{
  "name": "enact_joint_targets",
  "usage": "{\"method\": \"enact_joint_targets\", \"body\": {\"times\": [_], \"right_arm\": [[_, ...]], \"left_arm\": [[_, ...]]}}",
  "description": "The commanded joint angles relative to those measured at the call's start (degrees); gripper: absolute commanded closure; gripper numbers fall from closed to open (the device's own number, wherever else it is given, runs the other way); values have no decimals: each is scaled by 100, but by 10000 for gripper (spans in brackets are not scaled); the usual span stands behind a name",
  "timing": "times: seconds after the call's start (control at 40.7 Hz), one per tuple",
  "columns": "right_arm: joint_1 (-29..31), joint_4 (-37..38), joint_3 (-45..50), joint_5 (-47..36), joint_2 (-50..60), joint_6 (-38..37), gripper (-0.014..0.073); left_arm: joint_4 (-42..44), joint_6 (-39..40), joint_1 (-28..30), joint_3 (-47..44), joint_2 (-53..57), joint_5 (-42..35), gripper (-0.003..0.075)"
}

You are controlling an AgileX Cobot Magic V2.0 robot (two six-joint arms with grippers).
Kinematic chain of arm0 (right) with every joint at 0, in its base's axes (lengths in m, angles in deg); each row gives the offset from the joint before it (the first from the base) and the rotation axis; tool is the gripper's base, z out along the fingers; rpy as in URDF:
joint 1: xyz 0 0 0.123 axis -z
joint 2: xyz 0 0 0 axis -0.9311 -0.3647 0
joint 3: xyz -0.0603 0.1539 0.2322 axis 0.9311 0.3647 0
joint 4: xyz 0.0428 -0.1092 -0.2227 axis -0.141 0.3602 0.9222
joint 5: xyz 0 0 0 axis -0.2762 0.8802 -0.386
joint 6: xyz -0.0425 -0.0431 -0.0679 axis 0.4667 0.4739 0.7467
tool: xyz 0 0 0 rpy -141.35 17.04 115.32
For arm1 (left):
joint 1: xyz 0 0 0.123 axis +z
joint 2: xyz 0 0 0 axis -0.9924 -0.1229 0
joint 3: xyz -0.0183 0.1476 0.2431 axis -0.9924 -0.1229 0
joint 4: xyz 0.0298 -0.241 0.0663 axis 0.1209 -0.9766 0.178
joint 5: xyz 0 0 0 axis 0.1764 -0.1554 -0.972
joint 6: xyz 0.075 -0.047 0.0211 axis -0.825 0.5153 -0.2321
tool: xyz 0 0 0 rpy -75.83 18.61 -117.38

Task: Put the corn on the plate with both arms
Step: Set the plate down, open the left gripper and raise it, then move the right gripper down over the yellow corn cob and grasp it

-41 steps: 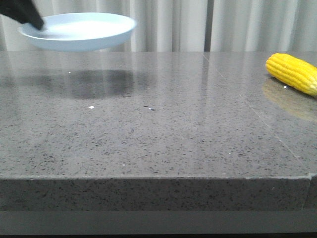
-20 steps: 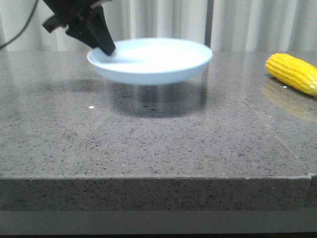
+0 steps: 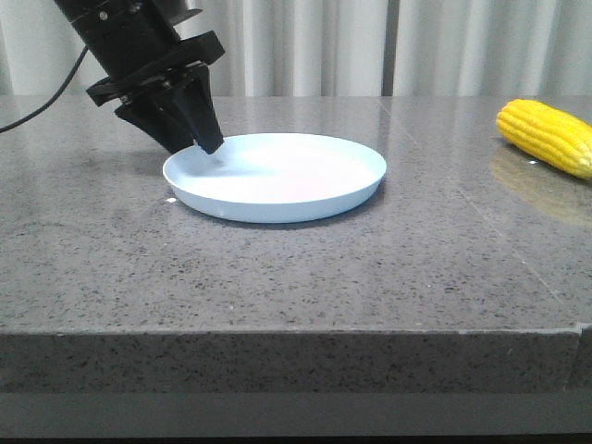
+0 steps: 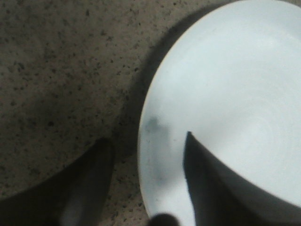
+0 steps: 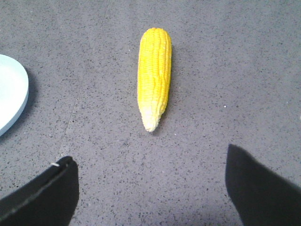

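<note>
Corn (image 5: 154, 75) lies on the grey stone table (image 3: 370, 268), untouched, directly ahead of the right gripper (image 5: 150, 188), with its long axis running straight away from the gripper and its paler tip toward the fingers. The right gripper's jaws stand wide apart and hold nothing; the cob sits centred on the gap between them, so the right arm is clearly the nearer one. A pick would likely require no wrist turn, since the jaws now bracket the cob's width, not its length (a judgement from the wrist view only).

The plate (image 3: 277, 176) rests flat on the table, well apart from the corn. The left gripper (image 4: 146, 160) straddles the plate's rim, one finger inside the plate and one outside; whether the fingers press the rim cannot be determined.

In the front view the corn is cut off at the frame edge, and the right arm does not appear.
</note>
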Motion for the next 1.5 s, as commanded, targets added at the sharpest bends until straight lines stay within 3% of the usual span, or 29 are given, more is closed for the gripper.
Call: {"method": "enact_joint_targets", "body": {"times": [0.0,0.197,0.369,0.59,0.738,1.107,1.475], "right_arm": [[-9,19,-185,-418,-33,39,-61],[-9,19,-185,-418,-33,39,-61],[-9,19,-185,-418,-33,39,-61],[-9,19,-185,-418,-33,39,-61],[-9,19,-185,-418,-33,39,-61],[-9,19,-185,-418,-33,39,-61],[-9,-5,-185,-461,-33,34,-61]], "left_arm": [[32,197,-41,319,380,120,236],[1016,699,-328,368,862,201,238],[2420,1501,-1138,292,1554,290,239],[3359,2166,-2209,-927,2898,-230,288],[3439,2401,-2583,-1886,3872,-673,304],[3358,2756,-2582,-3851,6129,-1370,298],[3381,2756,-2582,-4444,7113,-1476,300]]}}
